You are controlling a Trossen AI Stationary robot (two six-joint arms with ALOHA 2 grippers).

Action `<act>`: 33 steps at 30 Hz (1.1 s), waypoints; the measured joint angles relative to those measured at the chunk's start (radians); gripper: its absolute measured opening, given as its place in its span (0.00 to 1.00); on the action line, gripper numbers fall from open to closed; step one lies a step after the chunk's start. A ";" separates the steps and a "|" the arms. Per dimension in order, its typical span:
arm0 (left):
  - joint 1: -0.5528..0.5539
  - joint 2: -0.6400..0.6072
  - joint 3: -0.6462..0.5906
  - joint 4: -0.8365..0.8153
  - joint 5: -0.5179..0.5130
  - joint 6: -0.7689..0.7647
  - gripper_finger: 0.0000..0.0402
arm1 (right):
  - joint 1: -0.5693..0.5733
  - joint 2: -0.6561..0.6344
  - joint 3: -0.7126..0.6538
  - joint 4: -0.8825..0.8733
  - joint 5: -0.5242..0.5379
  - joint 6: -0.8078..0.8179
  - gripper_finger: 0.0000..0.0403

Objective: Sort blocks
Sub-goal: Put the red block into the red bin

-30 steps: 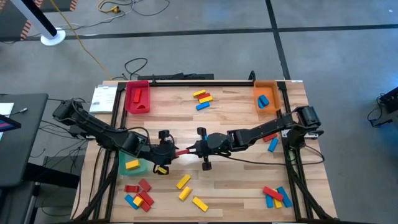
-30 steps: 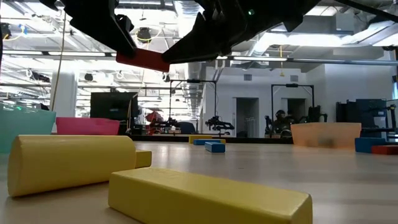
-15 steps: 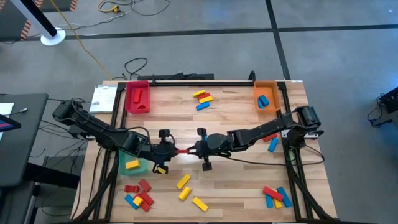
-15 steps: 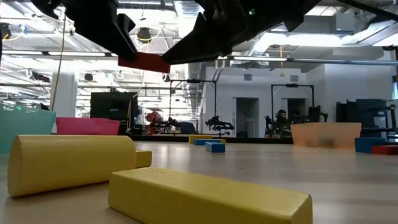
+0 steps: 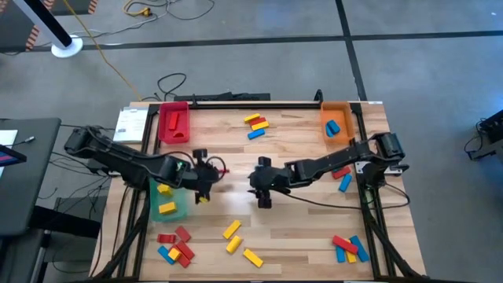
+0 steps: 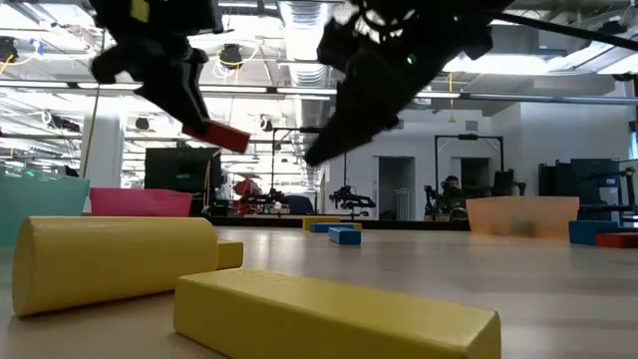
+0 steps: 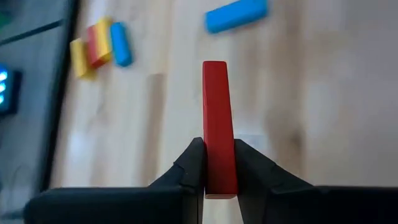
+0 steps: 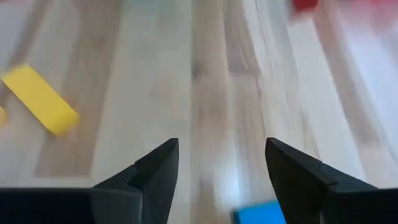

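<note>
A light wooden table [image 5: 299, 212] carrying a red tray [image 5: 174, 123], an orange tray [image 5: 336, 121], a green tray [image 5: 174, 206] and scattered red, yellow and blue blocks [image 5: 255, 125]

I count three rectangular plastic trays: one red tray [image 5: 165, 134] far left, one orange tray [image 5: 336, 110] far right, one green tray [image 5: 179, 212] near left. Small solid bars:
- one red bar [image 5: 176, 122] in the red tray
- two blue bars [image 5: 332, 127] in the orange tray
- two yellow bars [image 5: 167, 207] in the green tray
- three loose yellow bars [image 5: 231, 229] near centre

I can't reliably count the near corner piles [image 5: 176, 248].
</note>
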 joint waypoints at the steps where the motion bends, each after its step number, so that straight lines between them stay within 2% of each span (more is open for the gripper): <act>1: 0.019 -0.009 0.000 -0.016 -0.018 -0.001 0.12 | -0.001 0.000 0.000 -0.026 0.000 0.008 0.63; 9: 0.222 -0.091 0.000 -0.163 -0.141 -0.002 0.12 | 0.030 0.000 0.000 -0.117 0.001 0.034 0.60; 16: 0.474 -0.152 0.000 -0.252 -0.149 0.017 0.12 | 0.084 0.000 -0.005 -0.140 0.001 0.054 0.56; 22: 0.693 -0.156 0.000 -0.279 -0.148 0.050 0.12 | 0.134 0.000 -0.056 -0.126 0.001 0.114 0.54; 28: 0.905 -0.131 0.000 -0.271 -0.068 0.112 0.14 | 0.192 0.000 -0.126 -0.086 0.019 0.199 0.53; 33: 1.029 -0.102 0.000 -0.239 0.005 0.175 0.14 | 0.241 0.000 -0.162 -0.064 0.036 0.252 0.52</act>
